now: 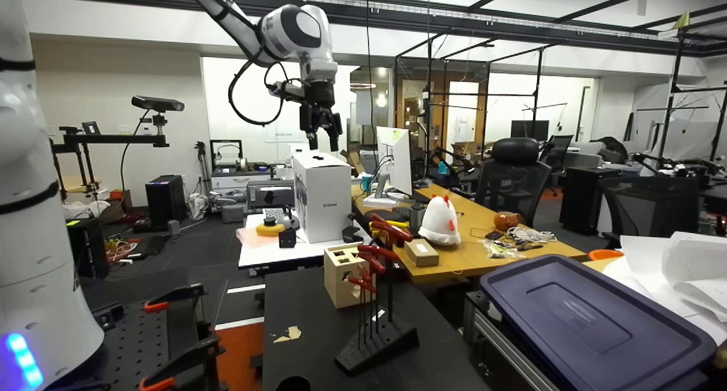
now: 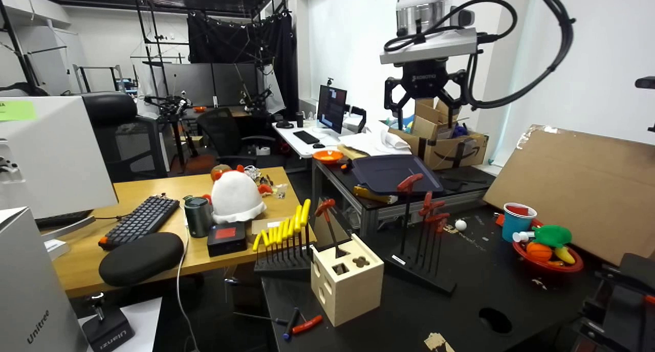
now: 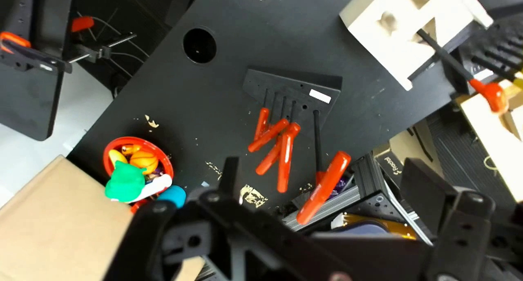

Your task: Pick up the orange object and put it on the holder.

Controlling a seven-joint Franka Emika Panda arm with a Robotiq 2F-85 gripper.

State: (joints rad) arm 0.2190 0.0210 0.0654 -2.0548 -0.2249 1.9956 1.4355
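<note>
I've got the gripper (image 2: 426, 118) hanging way up over the black worktop (image 2: 399, 321), jaws spread wide, fully released. The orange-red T-handle hex key (image 2: 325, 207) is parked in the wooden shape-sorter box (image 2: 358, 295), shaft stuck down into the top, handle poking up, and it's leaning rather than upright.

That box sits between two stands: just beside it there's a black stand (image 2: 279, 268) with a row of yellow-handled hex keys (image 2: 305, 213) (can't tell from here if they touch), and on its other side, with a gap, a wedge-shaped black stand (image 3: 292, 83) full of red T-handle hex keys (image 3: 288, 156).

Near the foot of the box lies a loose red-handled tool. Further along I see a red bowl (image 3: 135, 141) holding an orange ball (image 3: 144, 161) and a green toy (image 3: 126, 181), with a teal cup (image 2: 514, 224) right by it.
</note>
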